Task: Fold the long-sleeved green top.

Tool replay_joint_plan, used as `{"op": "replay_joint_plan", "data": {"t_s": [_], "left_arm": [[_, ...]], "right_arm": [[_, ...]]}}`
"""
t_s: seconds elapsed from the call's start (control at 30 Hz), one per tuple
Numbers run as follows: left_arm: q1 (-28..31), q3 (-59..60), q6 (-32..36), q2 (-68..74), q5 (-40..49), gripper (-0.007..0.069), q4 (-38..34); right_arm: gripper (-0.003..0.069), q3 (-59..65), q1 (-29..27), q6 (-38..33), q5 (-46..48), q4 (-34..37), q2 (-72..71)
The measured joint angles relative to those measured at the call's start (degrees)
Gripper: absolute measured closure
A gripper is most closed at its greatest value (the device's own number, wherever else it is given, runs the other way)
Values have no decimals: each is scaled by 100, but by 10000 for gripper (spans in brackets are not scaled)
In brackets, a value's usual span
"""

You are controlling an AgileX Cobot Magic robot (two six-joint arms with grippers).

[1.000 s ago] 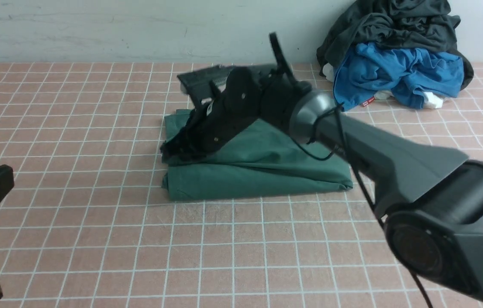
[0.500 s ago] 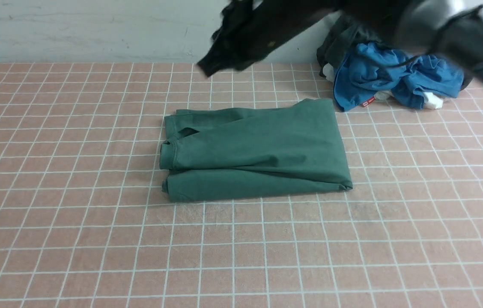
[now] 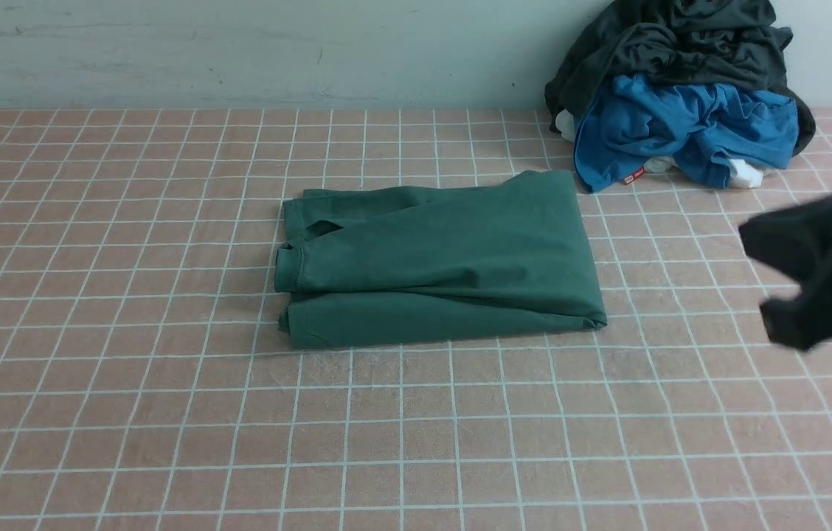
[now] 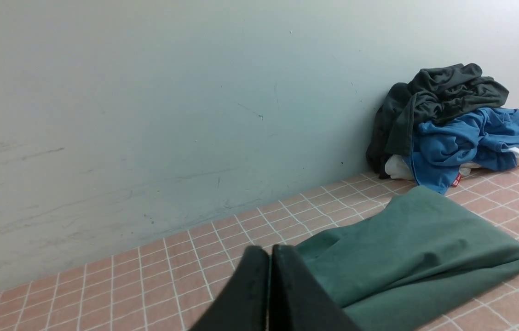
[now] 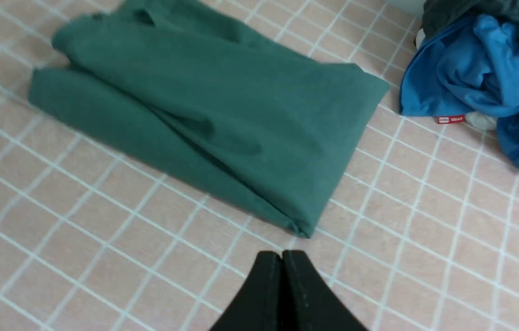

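Top: the dark green cotton long-sleeved top (image 3: 438, 258) lies folded into a rectangle mid-cloth on the pink grid-checked table cover (image 3: 165, 442).
Left gripper (image 4: 269, 257): jaws pressed together, empty, raised well away from the top.
Right gripper (image 5: 282, 262): jaws together, empty, raised off to the right of the top.
Pile: crumpled bright blue garment (image 3: 681, 133) under a charcoal-grey garment (image 3: 681, 44), by the wall.

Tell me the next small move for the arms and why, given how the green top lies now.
Probably just finish pulling both arms back to rest. The green long-sleeved top already lies folded into a compact rectangle on the tiled cloth, the right gripper and left gripper are shut and empty, and neither touches it.
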Motion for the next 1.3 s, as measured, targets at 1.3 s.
{"op": "replay_joint_plan", "data": {"t_s": [1.3], "left_arm": [[0,51,0,0,0,628,-8]], "right_arm": [[671,4625,-1714,263,-2526,371,-5336]]}}
